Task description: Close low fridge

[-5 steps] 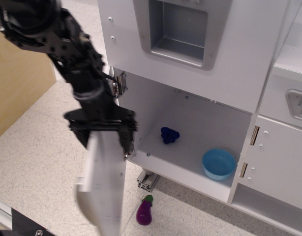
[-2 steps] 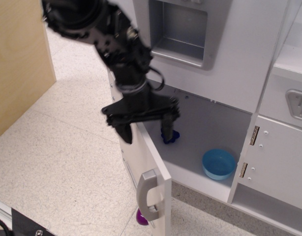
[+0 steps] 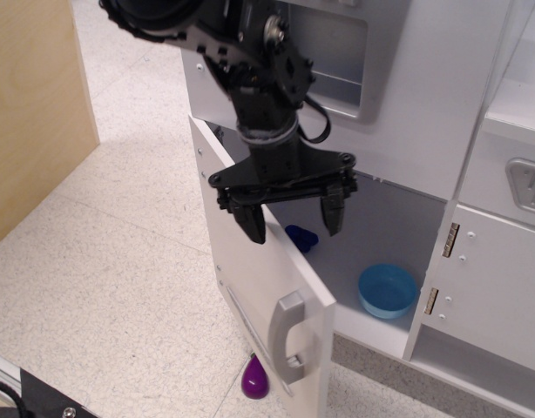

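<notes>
The low fridge door is a flat white panel, hinged at the left and swung partly toward the opening. Its grey loop handle points down to the front. The compartment behind it is still open on the right side. My black gripper is open, jaws spread wide, and straddles the door's top edge: the left finger is in front of the panel, the right finger is over the compartment. It holds nothing.
Inside the compartment lie a blue bowl and a dark blue object. A purple toy eggplant lies on the floor under the door. A wooden panel stands at the left. A smaller white cabinet door is at the right.
The door has swung from wide open toward the fridge, its handle now facing the camera. My gripper has moved right and back along with the door's top edge.
</notes>
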`<state>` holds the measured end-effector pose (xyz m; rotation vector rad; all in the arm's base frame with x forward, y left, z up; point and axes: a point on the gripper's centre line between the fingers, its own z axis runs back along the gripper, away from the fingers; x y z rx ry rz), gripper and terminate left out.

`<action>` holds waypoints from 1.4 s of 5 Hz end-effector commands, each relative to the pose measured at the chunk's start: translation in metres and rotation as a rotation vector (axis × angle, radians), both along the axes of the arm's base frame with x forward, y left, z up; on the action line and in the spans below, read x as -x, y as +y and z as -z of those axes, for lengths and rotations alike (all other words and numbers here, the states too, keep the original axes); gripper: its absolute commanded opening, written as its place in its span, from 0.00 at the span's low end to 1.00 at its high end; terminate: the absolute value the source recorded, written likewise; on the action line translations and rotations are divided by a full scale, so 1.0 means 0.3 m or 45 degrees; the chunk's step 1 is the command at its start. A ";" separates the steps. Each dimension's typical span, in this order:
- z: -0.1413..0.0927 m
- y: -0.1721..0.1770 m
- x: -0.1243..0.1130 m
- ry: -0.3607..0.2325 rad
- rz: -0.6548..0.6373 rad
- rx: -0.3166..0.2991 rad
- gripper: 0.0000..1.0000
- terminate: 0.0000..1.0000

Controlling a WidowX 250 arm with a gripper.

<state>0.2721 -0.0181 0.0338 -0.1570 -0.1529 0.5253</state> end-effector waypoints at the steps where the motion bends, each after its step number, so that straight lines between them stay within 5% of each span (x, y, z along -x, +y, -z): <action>1: -0.067 0.110 0.099 0.013 0.122 0.043 1.00 0.00; 2: -0.034 0.207 0.151 0.010 0.166 -0.025 1.00 0.00; 4: 0.128 0.254 0.130 -0.033 0.169 -0.117 1.00 0.00; 7: 0.244 0.136 0.003 -0.010 -0.051 0.014 1.00 0.00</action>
